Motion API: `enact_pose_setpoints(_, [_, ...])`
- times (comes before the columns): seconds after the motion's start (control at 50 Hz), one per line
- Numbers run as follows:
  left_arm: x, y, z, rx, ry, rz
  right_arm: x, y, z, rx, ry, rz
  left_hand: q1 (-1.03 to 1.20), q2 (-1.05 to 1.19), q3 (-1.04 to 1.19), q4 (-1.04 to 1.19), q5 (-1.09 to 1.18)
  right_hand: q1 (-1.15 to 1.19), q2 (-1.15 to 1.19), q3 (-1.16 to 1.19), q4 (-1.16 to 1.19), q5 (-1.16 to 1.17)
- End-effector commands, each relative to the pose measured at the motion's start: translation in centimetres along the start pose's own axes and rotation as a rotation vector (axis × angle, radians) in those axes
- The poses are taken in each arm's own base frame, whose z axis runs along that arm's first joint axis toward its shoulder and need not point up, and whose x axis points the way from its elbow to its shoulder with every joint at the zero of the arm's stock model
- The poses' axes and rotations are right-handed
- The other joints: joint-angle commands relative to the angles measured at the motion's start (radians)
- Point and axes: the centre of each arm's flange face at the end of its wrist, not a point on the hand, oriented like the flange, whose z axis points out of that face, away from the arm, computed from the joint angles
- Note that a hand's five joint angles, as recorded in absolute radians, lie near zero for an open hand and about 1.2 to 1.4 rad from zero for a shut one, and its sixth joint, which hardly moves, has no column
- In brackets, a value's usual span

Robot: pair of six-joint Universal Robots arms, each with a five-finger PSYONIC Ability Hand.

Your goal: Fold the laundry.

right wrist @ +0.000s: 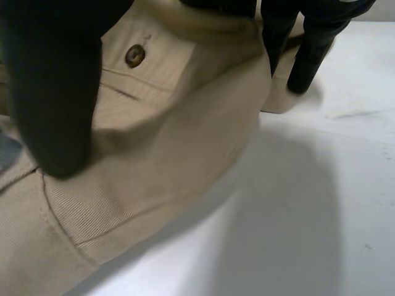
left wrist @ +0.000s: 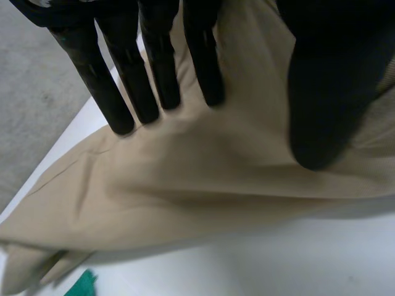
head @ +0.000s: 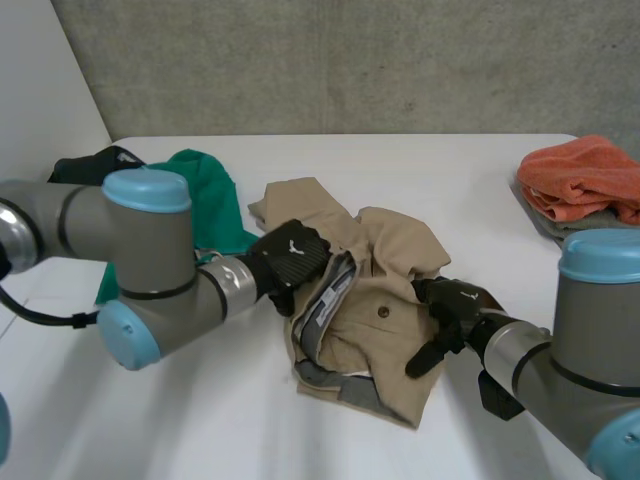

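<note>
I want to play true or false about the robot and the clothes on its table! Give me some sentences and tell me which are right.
1. The left hand and the right hand are both on the crumpled beige garment. True.
2. The orange towel lies beside the left arm. False: it lies at the table's far right side.
3. A green cloth lies to the left of the beige garment. True.
4. The beige garment is folded into a neat square. False: it is a rumpled heap, with a brown button showing.
5. The table is black. False: it is a white table.
</note>
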Motion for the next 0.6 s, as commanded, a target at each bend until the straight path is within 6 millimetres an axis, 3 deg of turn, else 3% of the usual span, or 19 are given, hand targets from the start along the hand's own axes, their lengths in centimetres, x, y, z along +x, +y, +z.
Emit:
enact_pose_setpoints(0.02, [0.1, -2.0, 1.1, 0.068, -0.062, 0.035, 0.9, -1.1, 2.2, 0.092, 0.087, -0.03, 0.832, 0.86, 0.861, 0.876, 0.876, 0.872, 0.886, 0.894, 0.895, 0.894])
enact_pose_setpoints(0.1, [-1.7, -3.3, 0.6, 0.087, -0.194, -0.023, 1.4, -3.7, 4.1, 0.18, 0.097, -0.089, 0.832, 0.86, 0.861, 0.876, 0.876, 0.873, 0.887, 0.895, 0.896, 0.895])
enact_pose_setpoints(0.16, [-2.3, -6.2, -1.3, 0.137, -0.269, -0.07, 1.3, -6.8, 5.1, 0.266, 0.113, -0.209, 0.832, 0.86, 0.861, 0.876, 0.876, 0.873, 0.887, 0.895, 0.896, 0.895])
enact_pose_setpoints(0.2, [-1.2, -7.8, -2.7, 0.162, -0.277, -0.093, 1.0, -10.1, 5.6, 0.372, 0.137, -0.336, 0.832, 0.86, 0.861, 0.876, 0.876, 0.873, 0.887, 0.895, 0.896, 0.895])
enact_pose_setpoints(0.26, [0.6, -9.8, -4.4, 0.206, -0.276, -0.103, 0.9, -13.3, 6.6, 0.469, 0.173, -0.481, 0.832, 0.86, 0.861, 0.876, 0.876, 0.873, 0.887, 0.895, 0.896, 0.895])
enact_pose_setpoints(0.32, [2.4, -11.0, -5.7, 0.229, -0.277, -0.116, 1.6, -15.0, 8.0, 0.528, 0.213, -0.562, 0.832, 0.86, 0.861, 0.876, 0.876, 0.873, 0.887, 0.895, 0.896, 0.895])
enact_pose_setpoints(0.34, [4.1, -11.5, -6.2, 0.239, -0.271, -0.134, 2.2, -15.8, 8.8, 0.566, 0.233, -0.605, 0.832, 0.86, 0.861, 0.876, 0.876, 0.873, 0.887, 0.895, 0.896, 0.895])
enact_pose_setpoints(0.4, [6.6, -11.9, -6.6, 0.254, -0.252, -0.171, 2.5, -16.1, 10.2, 0.603, 0.23, -0.646, 0.832, 0.86, 0.861, 0.876, 0.876, 0.873, 0.887, 0.895, 0.896, 0.895])
enact_pose_setpoints(0.5, [12.3, -11.5, -6.4, 0.227, -0.157, -0.212, 3.1, -14.5, 14.2, 0.692, 0.143, -0.732, 0.832, 0.86, 0.861, 0.876, 0.876, 0.873, 0.887, 0.895, 0.896, 0.895])
enact_pose_setpoints(0.54, [13.0, -10.9, -6.0, 0.207, -0.145, -0.21, 4.6, -13.7, 15.3, 0.681, 0.158, -0.75, 0.832, 0.86, 0.861, 0.876, 0.876, 0.873, 0.887, 0.895, 0.896, 0.895])
enact_pose_setpoints(0.58, [12.6, -10.5, -5.6, 0.2, -0.161, -0.215, 5.5, -13.5, 15.7, 0.665, 0.179, -0.764, 0.648, 0.677, 0.678, 0.693, 0.692, 0.873, 0.887, 0.895, 0.896, 0.895])
enact_pose_setpoints(0.6, [12.1, -10.3, -5.5, 0.194, -0.175, -0.219, 5.8, -13.5, 15.7, 0.66, 0.19, -0.77, 0.531, 0.559, 0.56, 0.575, 0.575, 0.726, 0.739, 0.747, 0.748, 0.748])
